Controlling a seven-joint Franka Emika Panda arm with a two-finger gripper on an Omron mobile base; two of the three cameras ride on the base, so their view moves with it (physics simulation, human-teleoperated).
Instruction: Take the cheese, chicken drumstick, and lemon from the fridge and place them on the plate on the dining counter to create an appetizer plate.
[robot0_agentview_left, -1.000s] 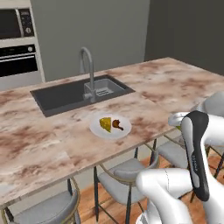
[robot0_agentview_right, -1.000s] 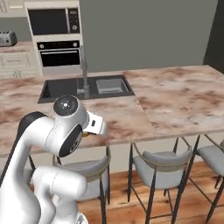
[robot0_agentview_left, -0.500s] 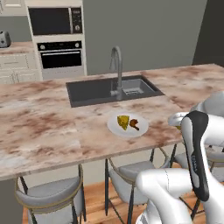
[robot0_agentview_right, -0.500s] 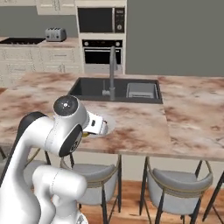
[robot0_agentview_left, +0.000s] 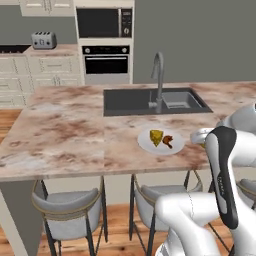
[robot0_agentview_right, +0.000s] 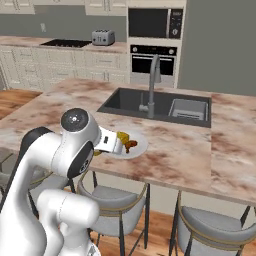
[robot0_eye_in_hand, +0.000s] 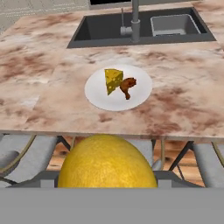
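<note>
Lemon (robot0_eye_in_hand: 107, 161) sits close before hand camera, in pincer (robot0_eye_in_hand: 107, 181), jaws wide around it; we judge it held. Round, smooth, firm skin, light: may roll or slip, so we keep grip across widest middle. Plate (robot0_eye_in_hand: 94, 94) on tabletop (robot0_eye_in_hand: 39, 65) already carries cheese (robot0_eye_in_hand: 113, 80) and chicken drumstick (robot0_eye_in_hand: 127, 86); free room left on near rim.

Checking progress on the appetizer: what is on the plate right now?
On the plate lie the cheese and the chicken drumstick, side by side. The lemon sits in the gripper, not yet there.
</note>
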